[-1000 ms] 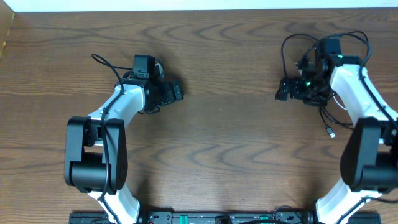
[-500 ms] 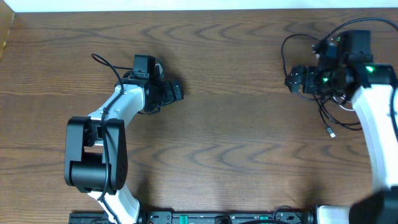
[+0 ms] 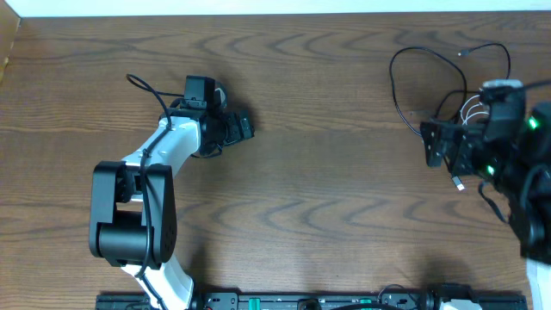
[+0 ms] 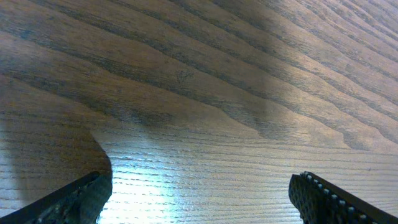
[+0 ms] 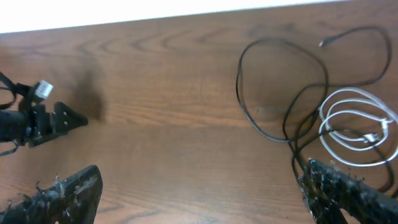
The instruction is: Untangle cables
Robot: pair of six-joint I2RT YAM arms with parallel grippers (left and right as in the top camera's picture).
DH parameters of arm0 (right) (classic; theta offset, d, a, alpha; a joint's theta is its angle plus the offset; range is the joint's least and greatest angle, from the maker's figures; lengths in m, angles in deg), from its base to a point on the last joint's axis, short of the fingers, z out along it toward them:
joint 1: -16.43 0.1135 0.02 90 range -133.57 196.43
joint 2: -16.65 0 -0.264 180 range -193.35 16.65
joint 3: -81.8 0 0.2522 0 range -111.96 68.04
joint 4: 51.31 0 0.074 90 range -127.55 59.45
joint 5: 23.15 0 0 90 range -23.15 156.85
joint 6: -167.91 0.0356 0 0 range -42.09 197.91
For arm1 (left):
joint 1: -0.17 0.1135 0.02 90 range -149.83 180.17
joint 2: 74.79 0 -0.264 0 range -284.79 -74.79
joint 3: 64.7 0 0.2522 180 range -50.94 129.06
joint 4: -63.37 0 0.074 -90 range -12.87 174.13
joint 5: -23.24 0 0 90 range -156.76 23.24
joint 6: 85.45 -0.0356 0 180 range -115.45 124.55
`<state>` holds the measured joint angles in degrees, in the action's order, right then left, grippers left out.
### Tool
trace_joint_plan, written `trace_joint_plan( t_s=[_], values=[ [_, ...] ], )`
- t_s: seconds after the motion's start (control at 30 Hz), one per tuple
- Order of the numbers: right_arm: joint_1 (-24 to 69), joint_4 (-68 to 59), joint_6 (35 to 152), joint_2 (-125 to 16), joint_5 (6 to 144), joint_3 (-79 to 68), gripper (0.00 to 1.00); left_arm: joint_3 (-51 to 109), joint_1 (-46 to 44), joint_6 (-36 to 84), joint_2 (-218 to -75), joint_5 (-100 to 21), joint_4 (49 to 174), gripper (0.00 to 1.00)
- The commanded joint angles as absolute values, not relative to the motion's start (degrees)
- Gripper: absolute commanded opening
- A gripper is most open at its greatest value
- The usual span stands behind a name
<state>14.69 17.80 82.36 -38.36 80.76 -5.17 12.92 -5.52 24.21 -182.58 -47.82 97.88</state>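
Note:
The long black cable (image 3: 399, 82) lies in wide loops at the far right of the table and also shows in the right wrist view (image 5: 247, 106). The shorter white cable (image 3: 472, 108) lies coiled beside it, crossing black strands (image 5: 356, 119). A small plug end (image 3: 459, 183) lies nearer the front. My right gripper (image 3: 435, 145) (image 5: 199, 193) is open and empty, raised over the table and partly over the cables. My left gripper (image 3: 244, 127) (image 4: 199, 199) is open and empty, low over bare wood at the left, far from the cables.
The wooden table (image 3: 327, 198) fills the view, with a white edge along the back. The left arm's gripper shows at the left of the right wrist view (image 5: 43, 118). The right arm's own thick wires hang near its wrist.
My right arm has pulled away from the cables, towards the right and upward, leaving the cables lying on the table. The left arm has not moved.

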Motion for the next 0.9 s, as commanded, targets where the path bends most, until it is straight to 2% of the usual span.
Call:
trace_joint_plan(
  t_s=[0.0,0.23,0.37,0.6,0.7,0.87],
  values=[
    [15.0,18.1,81.5,-35.9,79.9,-4.2,0.99,10.5,-5.0,25.2,-186.2,-51.0,99.4,0.98],
    [15.5,12.0,77.6,-27.1,79.9,4.5,0.99,10.5,-5.0,25.3,-186.2,-50.9,99.4,0.98],
    [17.8,0.3,74.3,-19.2,79.9,13.8,0.99,10.5,-5.0,25.5,-186.2,-50.9,99.4,0.98],
    [28.9,-23.1,61.2,-4.0,79.9,27.7,0.99,10.5,-5.0,25.4,-186.2,-50.9,99.4,0.98],
    [31.3,-27.9,58.5,-0.1,79.9,31.5,0.99,10.5,-5.0,25.4,-186.2,-50.9,99.4,0.98],
    [28.9,-33.4,58.6,4.4,83.4,38.5,0.99,10.5,-5.0,25.4,-186.2,-50.9,99.4,0.98]
  ],
)
